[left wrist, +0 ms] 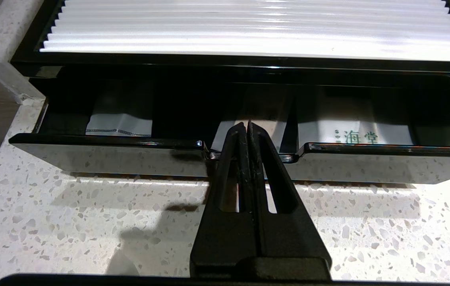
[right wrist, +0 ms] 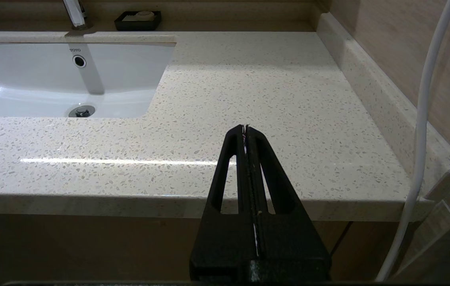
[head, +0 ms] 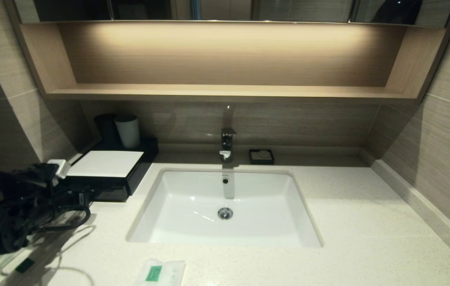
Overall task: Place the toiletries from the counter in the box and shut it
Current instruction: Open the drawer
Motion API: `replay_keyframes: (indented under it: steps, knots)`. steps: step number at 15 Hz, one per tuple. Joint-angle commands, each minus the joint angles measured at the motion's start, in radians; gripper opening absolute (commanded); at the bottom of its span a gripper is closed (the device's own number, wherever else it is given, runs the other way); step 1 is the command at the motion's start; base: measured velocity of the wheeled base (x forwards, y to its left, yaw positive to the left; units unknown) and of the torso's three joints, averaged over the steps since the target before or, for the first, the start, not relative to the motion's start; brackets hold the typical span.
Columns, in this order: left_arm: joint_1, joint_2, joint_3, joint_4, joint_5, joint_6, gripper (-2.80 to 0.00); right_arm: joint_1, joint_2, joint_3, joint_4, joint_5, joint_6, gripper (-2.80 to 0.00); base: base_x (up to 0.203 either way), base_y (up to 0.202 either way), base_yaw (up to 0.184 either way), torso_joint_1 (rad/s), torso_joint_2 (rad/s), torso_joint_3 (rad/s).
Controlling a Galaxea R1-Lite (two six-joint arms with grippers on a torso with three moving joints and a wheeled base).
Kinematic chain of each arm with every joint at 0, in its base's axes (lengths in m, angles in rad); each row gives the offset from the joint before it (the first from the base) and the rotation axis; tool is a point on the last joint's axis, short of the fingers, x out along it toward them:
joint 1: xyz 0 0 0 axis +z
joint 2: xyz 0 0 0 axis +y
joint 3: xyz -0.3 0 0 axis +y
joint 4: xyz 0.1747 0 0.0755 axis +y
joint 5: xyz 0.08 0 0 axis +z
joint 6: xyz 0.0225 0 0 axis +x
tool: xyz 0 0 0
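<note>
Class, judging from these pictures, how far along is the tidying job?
Done: the box's drawer stands open with packets inside. In hand: the left end effector, shut, sits at the notch in the drawer's front. Left: a sachet lies on the counter, so packing and closing remain. The right end effector is parked.

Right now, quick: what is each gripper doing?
Left gripper: shut, empty, tips at the notch in the front of the low black box's pulled-out drawer.
Right gripper: shut, empty, parked off the pale speckled stone counter's front edge.
</note>
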State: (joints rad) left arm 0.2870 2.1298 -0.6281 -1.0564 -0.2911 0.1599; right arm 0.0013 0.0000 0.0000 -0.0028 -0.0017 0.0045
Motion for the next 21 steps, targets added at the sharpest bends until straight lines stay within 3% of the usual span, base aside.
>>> replay_keyframes:
  steps: [1, 21]
  knots:
    - [0.001, -0.013, 0.014, -0.008, -0.002, 0.011, -2.8, 0.0, 0.0, 0.002, 0.0, 0.0, 0.0, -2.8, 0.0, 0.0, 0.0, 0.0, 0.0, 0.0]
    - [0.015, -0.112, 0.102, 0.049, 0.0, 0.033, -2.8, 0.0, 0.0, 0.002, 0.0, 0.0, 0.0, -2.8, 0.0, 0.0, 0.0, 0.0, 0.0, 0.0]
